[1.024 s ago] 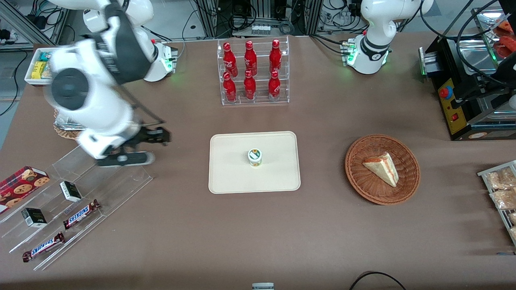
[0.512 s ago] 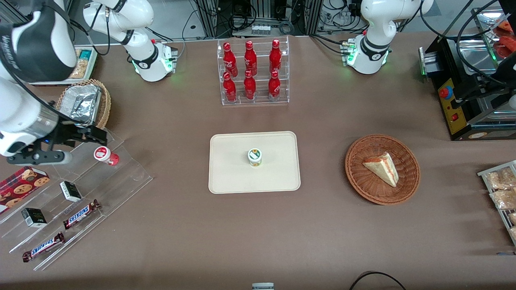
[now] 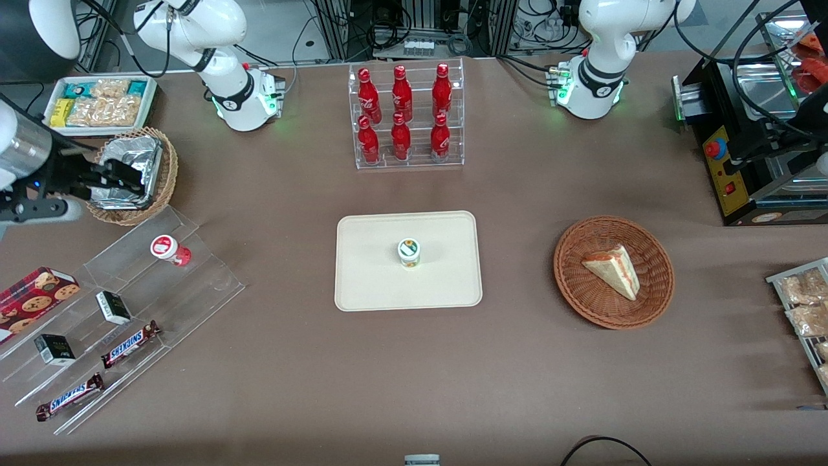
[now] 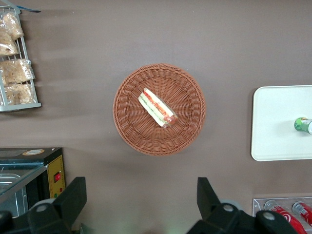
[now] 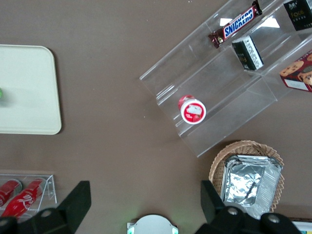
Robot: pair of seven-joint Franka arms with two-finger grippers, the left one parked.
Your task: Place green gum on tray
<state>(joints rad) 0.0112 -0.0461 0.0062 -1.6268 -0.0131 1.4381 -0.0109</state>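
Pulled back from the clear acrylic display stand [image 3: 123,285] over the past second, the right arm now sits at the left edge of the front frame, its gripper [image 3: 123,183] hanging over the wicker basket of foil [image 3: 132,173] at upper left. In the right wrist view the gripper [image 5: 145,204] has its two dark fingers spread wide apart, with nothing between them.

At the centre of the front frame the green gum [image 3: 409,252] stands upright on the tray [image 3: 369,285], near the tray's middle and apart from its rim. Its place on the tray matches the earlier frames. The left wrist view shows the same canister [image 4: 303,125] at the frame's right edge, on the cream tray [image 4: 273,122].

On the stand, a red-lidded canister [image 3: 167,248] rests on the upper step, now uncovered by the arm. Two Snickers bars [image 3: 131,344], small black boxes [image 3: 113,307] and a cookie box [image 3: 35,292] fill the lower left of the front frame.

A rack of red bottles [image 3: 404,116] stands in the upper middle, farther from the camera than the tray. Toward the parked arm's end, a round wicker basket [image 3: 576,291] holds a sandwich wedge [image 3: 611,270]. A white bin of snack packets [image 3: 100,107] lies at upper left.
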